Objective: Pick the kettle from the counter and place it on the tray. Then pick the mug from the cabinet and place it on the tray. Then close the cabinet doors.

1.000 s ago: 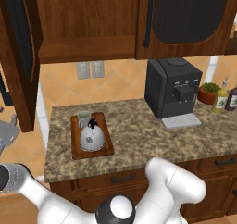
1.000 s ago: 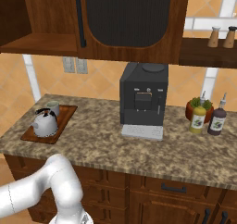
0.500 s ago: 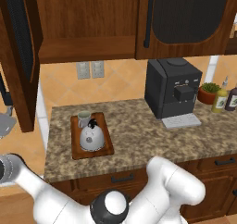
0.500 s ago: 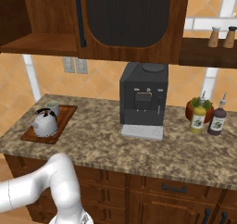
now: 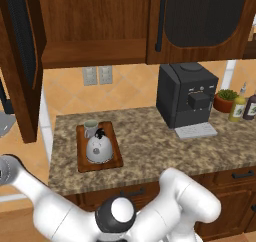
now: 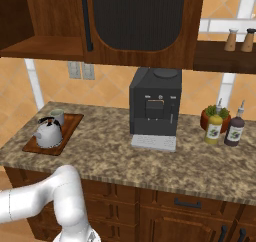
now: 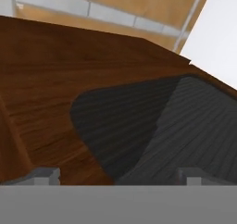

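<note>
The left cabinet door (image 5: pixel 20 61) hangs wide open at the far left. The end effector (image 7: pixel 118 174) sits close in front of its dark panel, fingers spread, holding nothing. The door's long side runs up and down. Its handle is hidden. On the countertop (image 5: pixel 150 151), the tray (image 5: pixel 97 161) holds kettle (image 5: pixel 98 147) and mug (image 5: pixel 90 128).
</note>
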